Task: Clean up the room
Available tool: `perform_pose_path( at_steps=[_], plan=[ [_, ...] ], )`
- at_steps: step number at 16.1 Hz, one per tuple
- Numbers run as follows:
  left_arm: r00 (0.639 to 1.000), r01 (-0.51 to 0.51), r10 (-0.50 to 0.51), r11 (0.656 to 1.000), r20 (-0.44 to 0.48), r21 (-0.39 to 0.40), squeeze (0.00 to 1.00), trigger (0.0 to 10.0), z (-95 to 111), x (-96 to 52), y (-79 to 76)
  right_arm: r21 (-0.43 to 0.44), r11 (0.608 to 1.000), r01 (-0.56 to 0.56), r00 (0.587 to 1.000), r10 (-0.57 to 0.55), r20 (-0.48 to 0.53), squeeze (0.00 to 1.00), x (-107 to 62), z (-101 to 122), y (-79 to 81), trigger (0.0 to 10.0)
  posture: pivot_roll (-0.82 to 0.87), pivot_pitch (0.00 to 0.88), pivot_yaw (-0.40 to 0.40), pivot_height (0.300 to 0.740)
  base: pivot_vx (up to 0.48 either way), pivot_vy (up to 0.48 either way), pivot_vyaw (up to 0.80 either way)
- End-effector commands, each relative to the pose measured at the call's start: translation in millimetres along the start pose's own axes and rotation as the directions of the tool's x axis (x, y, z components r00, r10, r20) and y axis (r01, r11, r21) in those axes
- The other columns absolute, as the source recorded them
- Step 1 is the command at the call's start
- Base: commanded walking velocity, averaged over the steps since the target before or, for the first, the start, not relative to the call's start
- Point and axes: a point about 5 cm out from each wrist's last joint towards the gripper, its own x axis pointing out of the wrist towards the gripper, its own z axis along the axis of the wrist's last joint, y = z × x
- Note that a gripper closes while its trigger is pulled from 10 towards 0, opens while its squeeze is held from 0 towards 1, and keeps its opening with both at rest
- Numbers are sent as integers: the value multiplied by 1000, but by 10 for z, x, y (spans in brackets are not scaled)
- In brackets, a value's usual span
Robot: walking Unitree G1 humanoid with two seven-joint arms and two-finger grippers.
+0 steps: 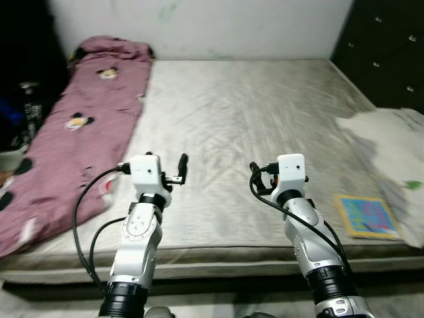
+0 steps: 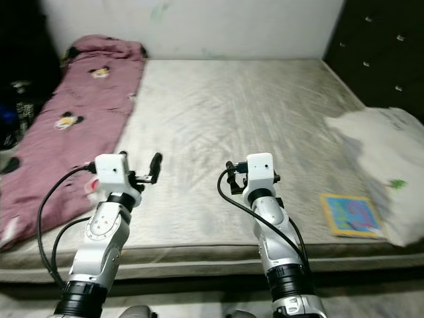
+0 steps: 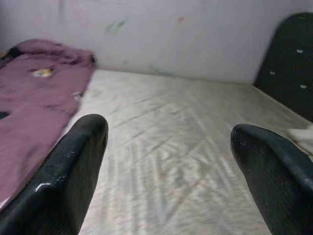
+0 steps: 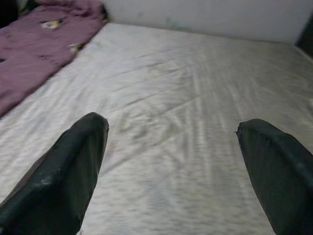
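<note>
Facing the bed with left end effector and right end effector both spread wide and empty, poised above the near edge, likely readying a reach. Nearby: colourful book far right beside white bag; purple blanket along left side.

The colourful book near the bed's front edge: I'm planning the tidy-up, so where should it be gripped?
Probably by the near edge of the book, from the bed's front side with the right gripper: it lies flat, near the mattress edge.
</note>
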Motion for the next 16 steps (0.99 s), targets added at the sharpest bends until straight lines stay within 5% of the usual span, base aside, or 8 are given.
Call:
perform_pose_path(
  at_steps=[1, 16],
  plan=[
    [1000, -20, 20, 1000, -4, 1, 0, 10000, 1, -11, 41, 1, 1000, -26, 999, 26, 19, 0, 25, 70, 79, 10000, 76, 0, -22, 740, 0, 480, 0],
    [1000, -23, 23, 1000, -7, 8, 0, 10000, -8, -2, 40, -12, 999, -32, 999, 32, 3, 0, 30, 52, 83, 10000, 74, 0, -24, 740, 0, 480, 0]
  ],
)
